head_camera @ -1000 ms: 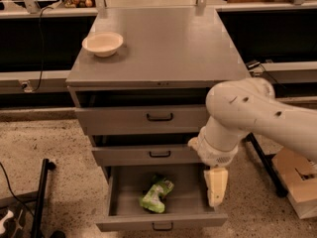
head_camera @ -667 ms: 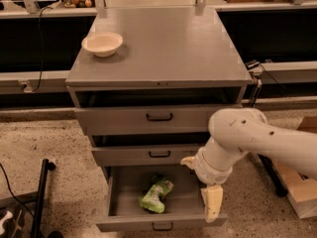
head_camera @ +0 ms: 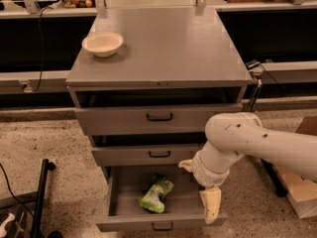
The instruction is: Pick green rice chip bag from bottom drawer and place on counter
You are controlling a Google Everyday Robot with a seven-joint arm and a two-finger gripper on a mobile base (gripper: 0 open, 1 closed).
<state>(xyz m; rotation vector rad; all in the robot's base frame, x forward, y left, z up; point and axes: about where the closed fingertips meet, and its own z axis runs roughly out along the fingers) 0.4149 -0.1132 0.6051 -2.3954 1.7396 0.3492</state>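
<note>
The green rice chip bag (head_camera: 156, 195) lies inside the open bottom drawer (head_camera: 158, 225), near its middle. The counter (head_camera: 163, 43) is the grey top of the cabinet. My gripper (head_camera: 199, 186) hangs from the white arm (head_camera: 247, 143) over the right part of the drawer, to the right of the bag and apart from it. One cream finger (head_camera: 210, 205) points down by the drawer's front right corner; the other (head_camera: 186, 165) shows near the drawer's back. The gripper is open and holds nothing.
A cream bowl (head_camera: 102, 43) stands at the counter's far left. The two upper drawers (head_camera: 158, 117) are slightly ajar. A black stand (head_camera: 40, 197) is on the floor at left. A cardboard box (head_camera: 299, 190) sits at right.
The arm has lowered and shifted slightly left, bringing the gripper down over the right side of the open bottom drawer. The bag has not moved.
</note>
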